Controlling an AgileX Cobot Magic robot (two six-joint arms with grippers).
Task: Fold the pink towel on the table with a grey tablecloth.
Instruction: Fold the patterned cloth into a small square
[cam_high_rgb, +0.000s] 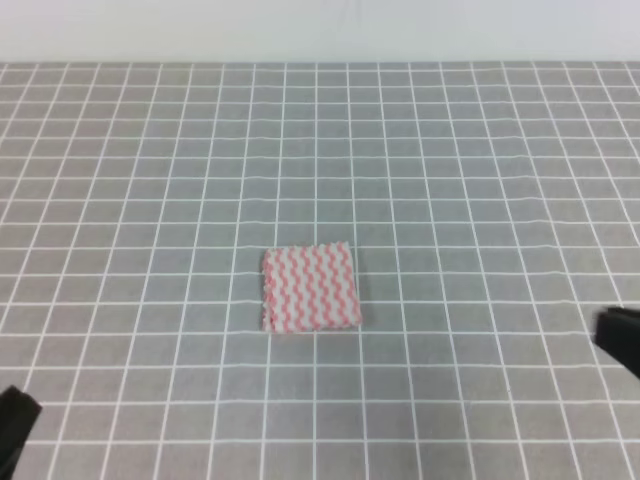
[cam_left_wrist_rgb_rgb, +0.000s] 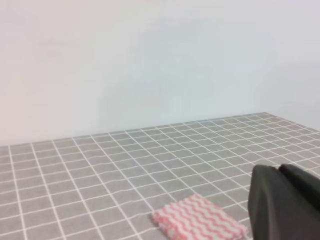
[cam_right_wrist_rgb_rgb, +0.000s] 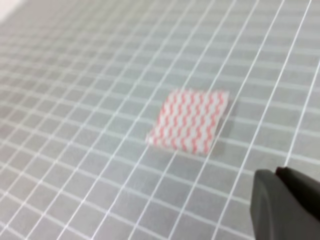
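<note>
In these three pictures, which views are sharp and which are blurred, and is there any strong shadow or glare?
Exterior high view: even light, pink towel fairly sharp, no glare. Right wrist view: soft blur overall. Left wrist view: the dark left gripper is out of focus.

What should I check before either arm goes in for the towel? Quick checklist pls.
1. Pink towel visible in all three views: ok.
2. Towel lying flat on the grey tablecloth, nothing on top of it: ok.
3. Already folded or not: cannot tell; it looks small and square.
4. Left gripper clear of the towel: ok, at the lower left edge of the high view.
5. Right gripper clear of the towel: ok, at the right edge.
6. Jaws open on both: cannot tell, only dark parts show.
</note>
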